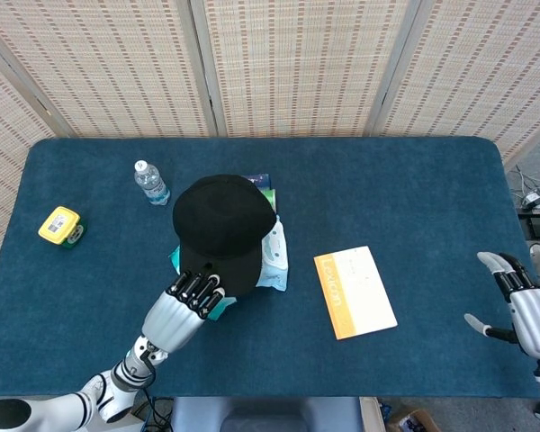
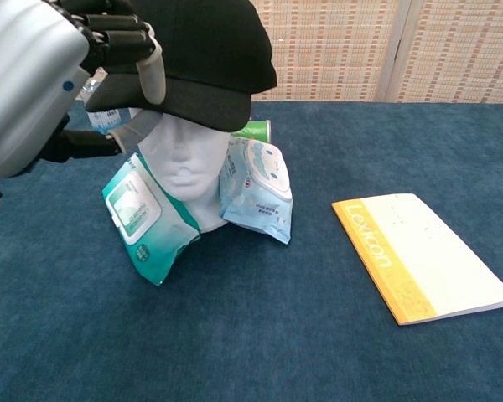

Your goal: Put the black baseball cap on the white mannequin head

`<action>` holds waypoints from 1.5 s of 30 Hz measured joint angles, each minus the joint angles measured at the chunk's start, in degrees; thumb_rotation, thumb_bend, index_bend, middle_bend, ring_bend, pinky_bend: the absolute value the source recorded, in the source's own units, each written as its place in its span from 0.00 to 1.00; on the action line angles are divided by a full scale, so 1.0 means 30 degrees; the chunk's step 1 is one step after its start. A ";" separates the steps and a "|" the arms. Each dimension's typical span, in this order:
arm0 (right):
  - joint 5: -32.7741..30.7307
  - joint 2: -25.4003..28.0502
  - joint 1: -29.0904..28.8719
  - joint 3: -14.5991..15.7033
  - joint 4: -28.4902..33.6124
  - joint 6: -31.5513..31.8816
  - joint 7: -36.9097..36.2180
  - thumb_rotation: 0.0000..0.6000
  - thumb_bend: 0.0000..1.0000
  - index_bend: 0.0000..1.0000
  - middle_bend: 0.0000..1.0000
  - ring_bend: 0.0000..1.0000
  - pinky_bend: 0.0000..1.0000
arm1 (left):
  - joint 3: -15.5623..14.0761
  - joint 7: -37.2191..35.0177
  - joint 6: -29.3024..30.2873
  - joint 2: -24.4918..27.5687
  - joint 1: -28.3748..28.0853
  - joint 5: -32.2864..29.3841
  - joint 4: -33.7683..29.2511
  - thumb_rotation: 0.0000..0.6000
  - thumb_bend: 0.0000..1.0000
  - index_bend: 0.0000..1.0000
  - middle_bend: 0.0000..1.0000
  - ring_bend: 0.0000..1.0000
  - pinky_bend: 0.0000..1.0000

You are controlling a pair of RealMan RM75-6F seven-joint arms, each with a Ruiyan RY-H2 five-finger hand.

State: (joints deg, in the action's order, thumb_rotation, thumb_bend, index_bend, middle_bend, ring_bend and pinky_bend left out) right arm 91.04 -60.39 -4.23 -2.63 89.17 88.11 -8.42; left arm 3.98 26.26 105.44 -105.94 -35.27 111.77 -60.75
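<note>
The left hand point(image 1: 182, 308) has a ribbed silver-grey metal back, black fingers point(image 2: 117, 40) with pale grey tips, and a small blue dot on its shell. Behind it runs a white arm point(image 1: 81, 405) with a black jointed wrist. The right hand point(image 1: 527, 308) is the same silver-grey, with black-and-grey fingers.

Blue cloth table point(image 1: 414, 180), white mannequin head point(image 2: 187, 167) at centre-left, wipes packs point(image 2: 138, 213) point(image 2: 258, 188) either side, water bottle point(image 1: 150, 182) far left, yellow box point(image 1: 59, 225) nr left edge, Lexicon booklet point(image 1: 355, 292) right of centre
</note>
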 measured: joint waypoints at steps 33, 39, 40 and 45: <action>-0.0106 -0.0012 -0.0085 -0.0020 0.0101 -0.0222 0.0191 1.00 0.00 0.04 0.18 0.12 0.46 | -0.0233 0.1407 -0.0845 0.1295 0.2477 -0.0298 -0.2864 1.00 0.43 0.36 0.48 0.31 0.59; -0.0147 0.0010 -0.0094 -0.0031 0.0104 -0.0254 0.0149 1.00 0.00 0.04 0.18 0.12 0.46 | -0.0190 0.1387 -0.0900 0.1433 0.2728 -0.0238 -0.2996 1.00 0.43 0.30 0.47 0.30 0.59; -0.0159 0.0013 -0.0095 -0.0039 0.0102 -0.0255 0.0144 1.00 0.00 0.04 0.18 0.12 0.46 | -0.0208 0.1389 -0.0888 0.1446 0.2787 -0.0200 -0.3016 1.00 0.43 0.28 0.46 0.30 0.59; -0.0150 0.0007 -0.0088 -0.0035 0.0101 -0.0241 0.0153 1.00 0.00 0.04 0.18 0.12 0.46 | -0.0350 0.1384 -0.0862 0.1515 0.3086 -0.0071 -0.3151 1.00 0.30 0.17 0.41 0.30 0.59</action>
State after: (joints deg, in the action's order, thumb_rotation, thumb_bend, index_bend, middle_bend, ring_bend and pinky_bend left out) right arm 90.59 -60.37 -4.49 -2.74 89.47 87.39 -7.96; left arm 2.93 30.41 102.85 -101.39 -26.01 111.56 -70.20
